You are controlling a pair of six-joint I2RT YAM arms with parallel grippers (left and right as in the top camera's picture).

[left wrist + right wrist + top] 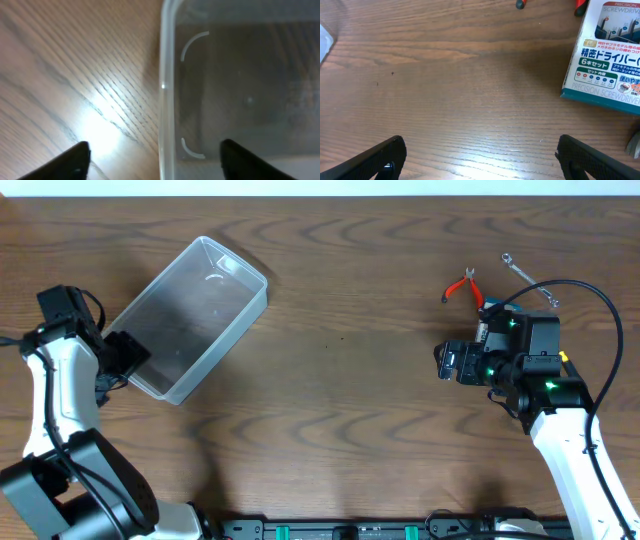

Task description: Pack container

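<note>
Right wrist view: "PRECISION SCREWDRIVER", "精密ドライバー" and "6本セット" can be read on the blue-and-white box (607, 55), which is lying on the desk (460, 90) just right of the spread right claw (480, 150). The container (195, 310) is seen far left, its near rim straddled by the left claw (155, 157), also spread wide.
</note>
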